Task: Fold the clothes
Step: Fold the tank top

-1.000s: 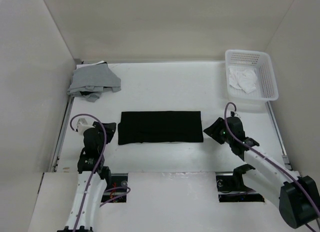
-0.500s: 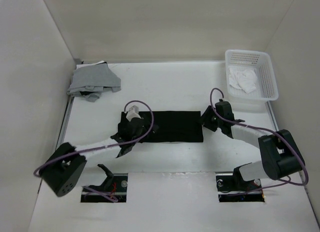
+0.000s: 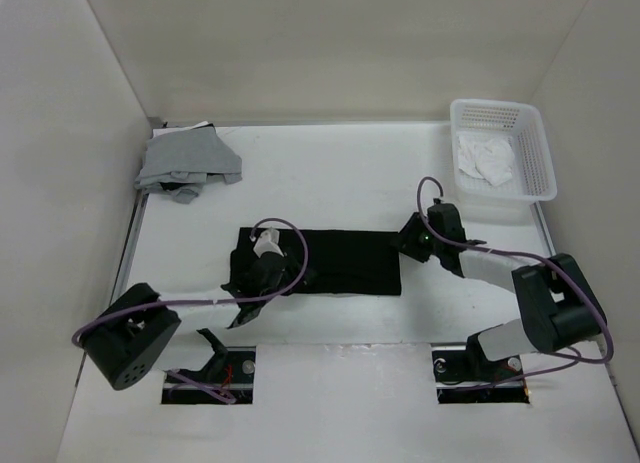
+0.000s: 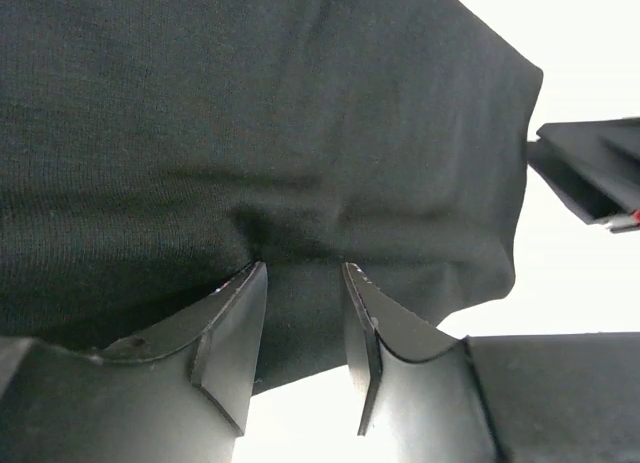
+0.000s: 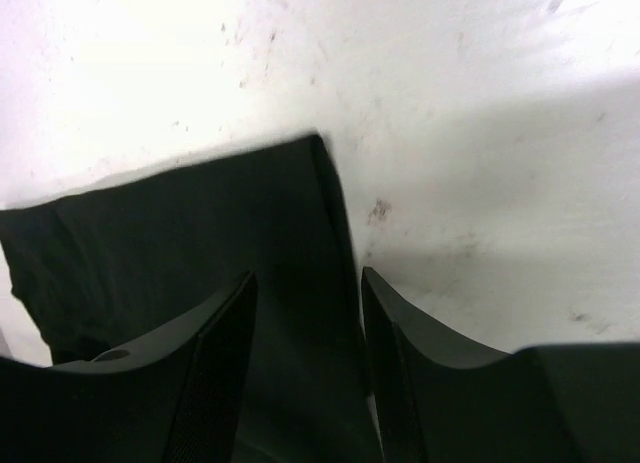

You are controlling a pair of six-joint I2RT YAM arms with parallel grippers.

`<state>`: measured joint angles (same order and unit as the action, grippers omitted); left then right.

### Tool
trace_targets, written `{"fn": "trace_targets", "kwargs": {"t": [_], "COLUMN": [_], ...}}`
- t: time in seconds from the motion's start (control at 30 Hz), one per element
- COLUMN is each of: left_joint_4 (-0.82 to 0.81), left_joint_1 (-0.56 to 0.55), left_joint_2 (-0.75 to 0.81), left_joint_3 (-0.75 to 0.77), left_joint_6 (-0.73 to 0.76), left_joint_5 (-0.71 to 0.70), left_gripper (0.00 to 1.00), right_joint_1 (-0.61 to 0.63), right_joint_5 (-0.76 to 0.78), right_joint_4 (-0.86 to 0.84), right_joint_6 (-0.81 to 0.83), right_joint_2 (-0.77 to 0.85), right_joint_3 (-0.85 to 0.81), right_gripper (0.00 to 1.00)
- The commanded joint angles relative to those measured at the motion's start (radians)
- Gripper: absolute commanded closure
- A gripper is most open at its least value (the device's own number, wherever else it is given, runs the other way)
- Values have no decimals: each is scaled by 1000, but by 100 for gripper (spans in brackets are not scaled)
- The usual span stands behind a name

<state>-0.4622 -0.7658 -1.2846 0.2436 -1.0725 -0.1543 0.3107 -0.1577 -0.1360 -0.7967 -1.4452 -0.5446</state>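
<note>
The black garment [image 3: 345, 258] lies folded into a long flat rectangle in the middle of the table. My left gripper [image 3: 250, 283] is down at its near left part. In the left wrist view the fingers of that gripper [image 4: 303, 266] stand apart over the black fabric [image 4: 250, 113], astride its near edge. My right gripper [image 3: 403, 241] is at the garment's right end. Seen from the right wrist, that gripper [image 5: 308, 273] is open, with the right edge of the fabric [image 5: 180, 233] lying between its fingers. Nothing is pinched.
A white basket [image 3: 535, 153] at the back right holds a crumpled white cloth [image 3: 485, 158]. A grey garment pile [image 3: 185, 163] sits at the back left corner. Walls close in on the left, back and right. Two dark openings lie along the near edge.
My left arm swung out from beside its base onto the garment's left part. My right gripper moved up-left to the garment's right edge, which has shifted slightly left.
</note>
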Motion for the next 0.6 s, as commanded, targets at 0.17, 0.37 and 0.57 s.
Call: {"fn": "trace_targets", "kwargs": {"t": [0.17,0.37,0.57], "left_joint_4": [181,180,106], "left_joint_1": [58,43,18], "left_joint_2": [209,211,64], "left_joint_3": [28,98,131], "left_joint_6": [115,135,158], "left_joint_5": [18,59,140], "left_gripper": [65,65,64], "right_joint_1": [138,201,316], "right_joint_5": [6,125,277], "right_joint_4": [10,19,144], "right_joint_6": [-62,-156,-284], "right_joint_2": [-63,112,249], "right_joint_3": [25,136,201], "right_gripper": [48,46,39]}}
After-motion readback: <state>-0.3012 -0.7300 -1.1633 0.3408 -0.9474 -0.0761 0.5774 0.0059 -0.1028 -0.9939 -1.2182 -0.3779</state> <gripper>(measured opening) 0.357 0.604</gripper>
